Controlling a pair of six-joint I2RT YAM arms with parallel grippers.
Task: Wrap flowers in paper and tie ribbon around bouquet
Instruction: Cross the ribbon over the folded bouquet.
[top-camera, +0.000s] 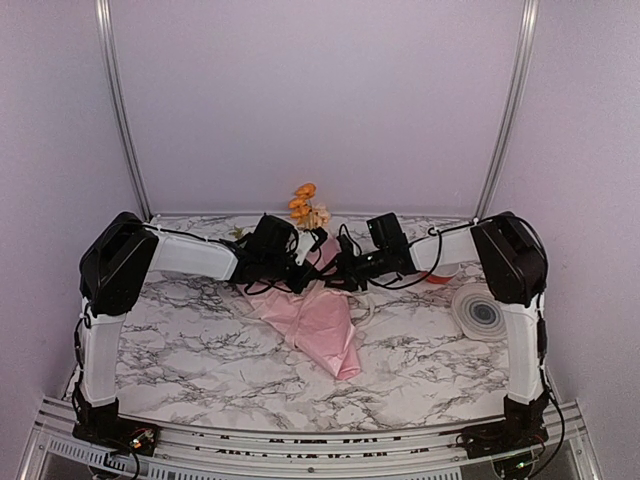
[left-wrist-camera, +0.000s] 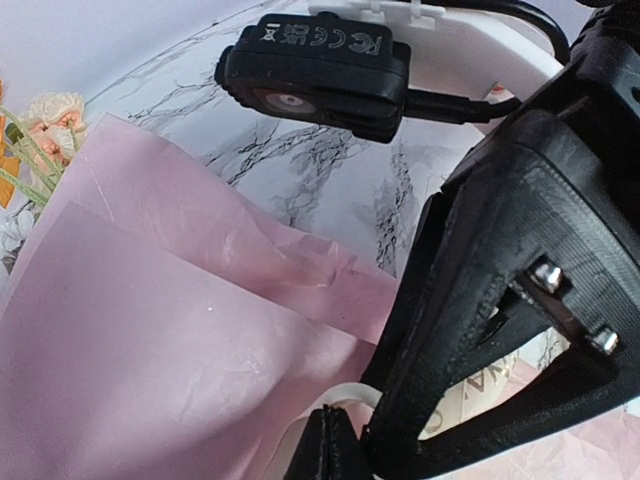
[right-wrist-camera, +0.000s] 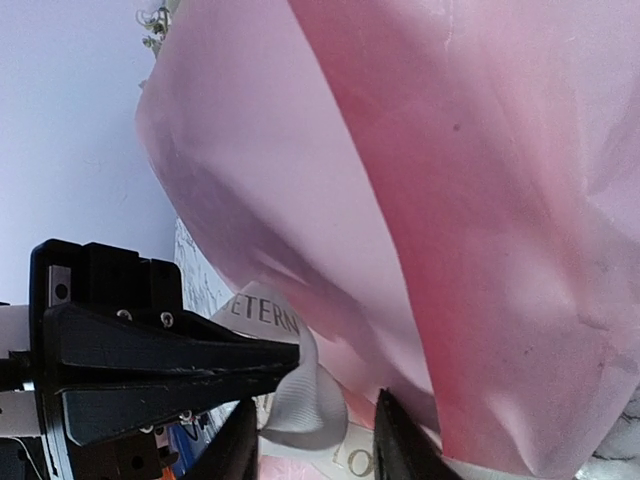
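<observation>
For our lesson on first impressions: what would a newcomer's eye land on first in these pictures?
The crinkly pink paper cone lies mid-table on the marbled tabletop. At its far end, orange artificial flowers stand out against the lilac wall. Close up, the left gripper pinches a cream lettered ribbon beside the paper.

The top camera looks down from behind the arm bases across the marble table toward the back wall, while both wrist cameras press close, seemingly tilted sideways, against the same pink paper seen mid-table from above.
</observation>
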